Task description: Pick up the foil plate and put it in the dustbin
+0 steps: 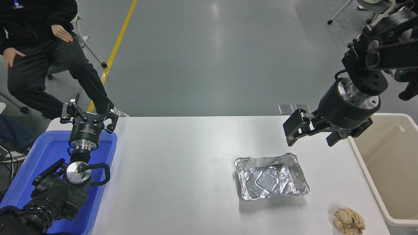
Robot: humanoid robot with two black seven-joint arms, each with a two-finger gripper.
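The foil plate (271, 177) sits flat on the white worktop (183, 169), open side up. The right claw (310, 133) hangs in the air above it, a bit further back and to the right. The claw and the plate do not touch. There is clear space between them. The right claw's fingers are spread apart and hold nothing.

I count one foil plate, one dustbin (388, 163), one paper ball (349, 221) and one blue tub (26, 182). There are two arms, each with one claw.

The plate is a shiny box shape with round corners. Its long side runs left to right across the worktop, turned just a little, so its right end sits slightly further back than its left end.

The dustbin stands at the right edge of the worktop, just beside it. It is near the plate but not touching it. The paper ball lies in front of the plate, to the right, close to the bin.

The left claw (88, 116) is at the far left, over the back end of the blue tub. Its fingers are spread wide and hold nothing.

A person (42, 58) in dark clothes sits beyond the worktop, at the far left.
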